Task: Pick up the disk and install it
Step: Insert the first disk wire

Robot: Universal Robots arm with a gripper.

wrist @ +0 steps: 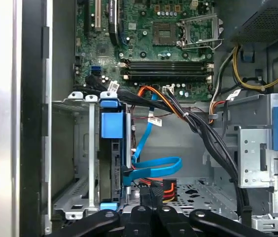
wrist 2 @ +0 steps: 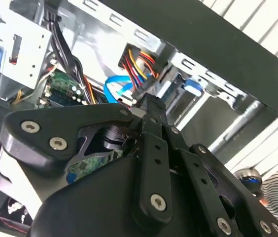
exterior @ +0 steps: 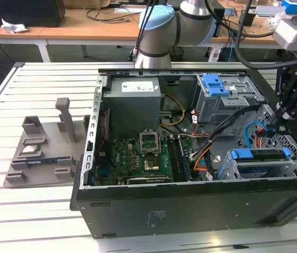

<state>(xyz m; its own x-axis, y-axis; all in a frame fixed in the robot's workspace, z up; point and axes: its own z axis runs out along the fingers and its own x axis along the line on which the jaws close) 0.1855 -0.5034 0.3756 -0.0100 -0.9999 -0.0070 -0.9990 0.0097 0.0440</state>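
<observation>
**Robot gripper deep in an open computer case, disk seated in its cage**

An open black computer case (exterior: 190,211) lies on its side on a slatted white table (exterior: 32,221). A green circuit board (exterior: 138,158) covers part of the floor of the case.

The disk (exterior: 258,158), framed by its blue bracket, sits inside a grey metal drive cage (exterior: 233,171). This cage is in the near corner of the case, toward the exterior view's right. In the first wrist view the disk (wrist: 115,158) stands edge-on within the bars of the cage (wrist: 75,148).

The robot arm reaches in from the exterior view's right. Its black gripper (exterior: 271,123) hangs just behind the cage, apart from the disk. In both wrist views the gripper (wrist: 151,191) (wrist 2: 149,101) has its two slim fingers drawn together. Their tips are right at a black plug (wrist: 154,183) with red, orange and yellow wires. Whether they pinch the plug cannot be told. A flat blue cable (wrist: 158,165) loops beside the plug and runs to the disk's end.
</observation>
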